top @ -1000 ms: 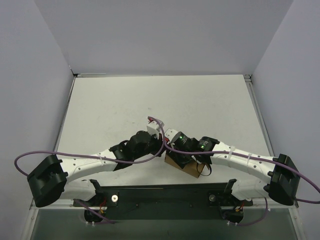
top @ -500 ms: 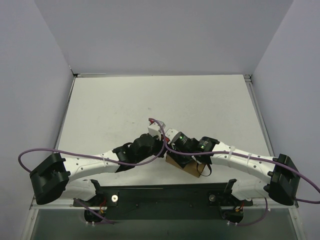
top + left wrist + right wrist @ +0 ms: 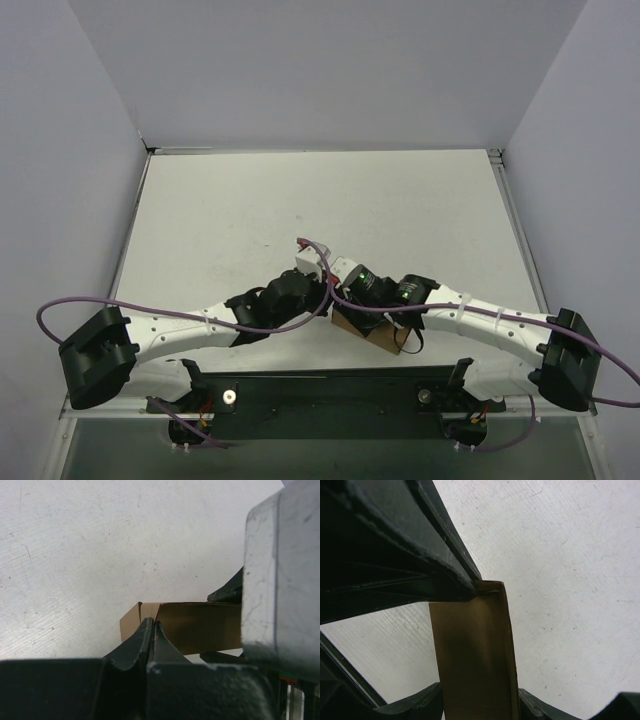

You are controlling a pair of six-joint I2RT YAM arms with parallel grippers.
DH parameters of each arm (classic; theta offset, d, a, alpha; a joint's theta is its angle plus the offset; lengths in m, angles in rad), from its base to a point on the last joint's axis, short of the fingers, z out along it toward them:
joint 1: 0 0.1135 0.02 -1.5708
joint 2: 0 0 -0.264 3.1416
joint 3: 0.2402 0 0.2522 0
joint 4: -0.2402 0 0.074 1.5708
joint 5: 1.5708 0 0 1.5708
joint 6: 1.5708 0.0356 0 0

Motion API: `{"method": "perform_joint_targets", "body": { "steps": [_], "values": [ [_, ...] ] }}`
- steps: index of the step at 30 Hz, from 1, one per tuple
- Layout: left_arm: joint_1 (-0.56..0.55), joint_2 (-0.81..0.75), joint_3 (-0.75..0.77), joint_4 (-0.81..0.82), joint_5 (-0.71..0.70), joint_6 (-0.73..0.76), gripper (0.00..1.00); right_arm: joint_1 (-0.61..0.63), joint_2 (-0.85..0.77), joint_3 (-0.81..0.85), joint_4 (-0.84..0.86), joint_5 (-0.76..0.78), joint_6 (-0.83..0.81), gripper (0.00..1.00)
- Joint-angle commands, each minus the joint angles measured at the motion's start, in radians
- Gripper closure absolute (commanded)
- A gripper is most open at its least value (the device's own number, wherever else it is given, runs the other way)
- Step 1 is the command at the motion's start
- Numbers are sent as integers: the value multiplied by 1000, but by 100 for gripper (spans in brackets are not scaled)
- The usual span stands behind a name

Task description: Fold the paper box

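Right wrist view: your right gripper (image 3: 479, 701) is opening around paper box (image 3: 475, 650) sides. Left gripper (image 3: 152, 626) closed tight, tips touching box's 12 o'clock corner. Looks like flap-tucking step. Next: push flap in gently.

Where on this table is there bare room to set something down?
Bare: the far half of the table, from the back wall down to the left arm and right arm. Crowded: the near centre, where both meet over the box.
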Motion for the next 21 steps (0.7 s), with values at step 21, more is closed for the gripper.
{"method": "perform_joint_targets", "body": {
  "steps": [21],
  "values": [
    [-104, 78, 105, -398, -35, 97, 100, -31, -459, 37, -422, 214, 600, 23]
  ]
}}
